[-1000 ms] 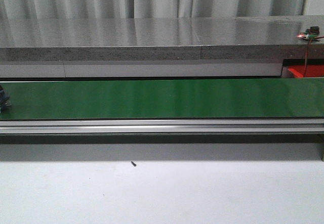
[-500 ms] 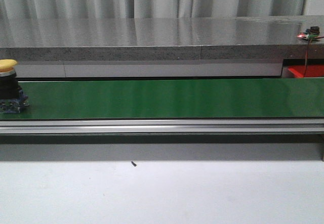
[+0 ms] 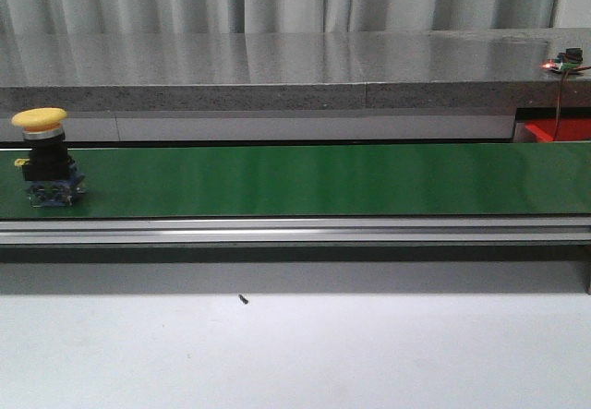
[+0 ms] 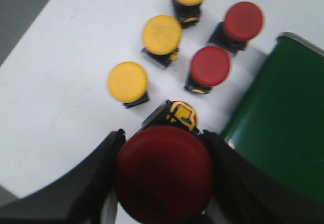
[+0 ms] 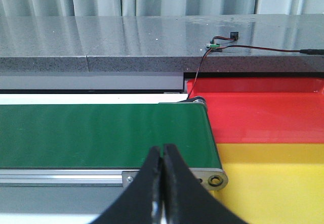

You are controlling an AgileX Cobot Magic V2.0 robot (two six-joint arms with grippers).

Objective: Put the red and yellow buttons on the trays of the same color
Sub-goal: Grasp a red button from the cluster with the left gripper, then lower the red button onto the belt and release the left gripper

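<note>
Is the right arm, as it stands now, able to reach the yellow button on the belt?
Probably not yet. The yellow button stands at the left end of the belt, while the right pincer, shut and empty, hangs by the belt's right end, near the red tray.

We are viewing from the front, low and level, looking straight across the long green conveyor belt (image 3: 305,180) toward the grey stone ledge (image 3: 277,67). The left wrist camera is looking steeply down, close over the white tabletop (image 4: 61,82), catching one belt end. The right wrist camera is looking level along the belt's other end at the bright red plastic tray (image 5: 258,115), a corner of which the front view shares.
</note>
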